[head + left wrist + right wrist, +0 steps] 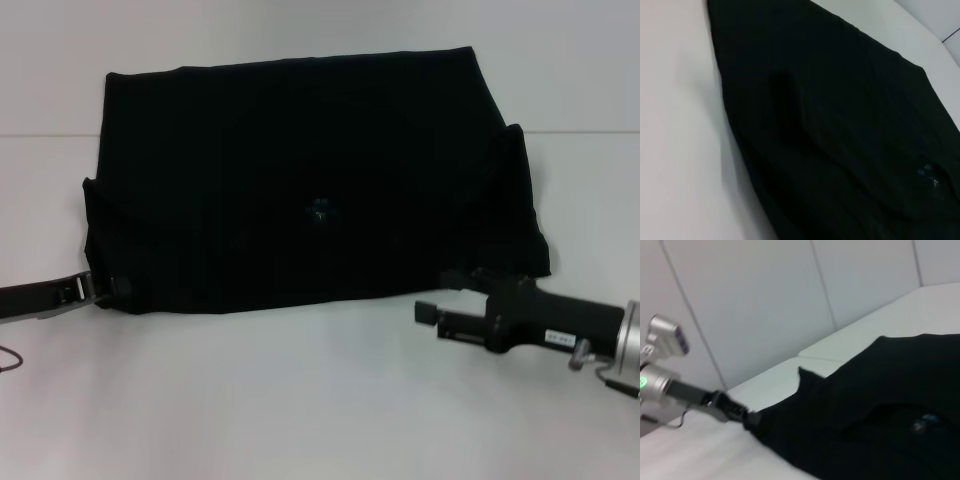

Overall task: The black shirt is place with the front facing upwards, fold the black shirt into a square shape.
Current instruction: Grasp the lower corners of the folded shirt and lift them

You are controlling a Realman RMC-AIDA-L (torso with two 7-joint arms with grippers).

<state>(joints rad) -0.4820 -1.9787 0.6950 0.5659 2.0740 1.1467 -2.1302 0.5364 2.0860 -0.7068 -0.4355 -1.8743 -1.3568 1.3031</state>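
Where the head view looks down on the white table [300, 400], the black shirt [310, 180] lies flat across its middle as a wide, roughly rectangular slab of soft matte cloth. Long axis runs left to right; the far edge is slightly narrower than the near edge. Both short sides show a stepped outline where an upper layer sits inset on a wider lower layer, so the cloth is doubled over. Surface plain black, faint ripples only, no lettering visible on the exposed face. A small blue neck label [320, 211] shows just right of centre, toward the near half. Table surface is smooth, pale, uniform; a seam line crosses behind the shirt.

Left gripper [95, 287]: low at the shirt's near-left corner, tip touching the cloth edge. Whether it is pinching the fabric or merely against it, I cannot tell; fingers show only faintly against the black cloth. The left wrist view shows only cloth and table, with the label at [926, 172].

Right gripper [430, 312]: just off the near-right corner, close to the hem, body lying low over the table. Its black fingers point leftward toward the shirt; the gap between them is wide.

Right wrist view: shirt [875, 410] spread dark on the table, left gripper [751, 418] at its corner.
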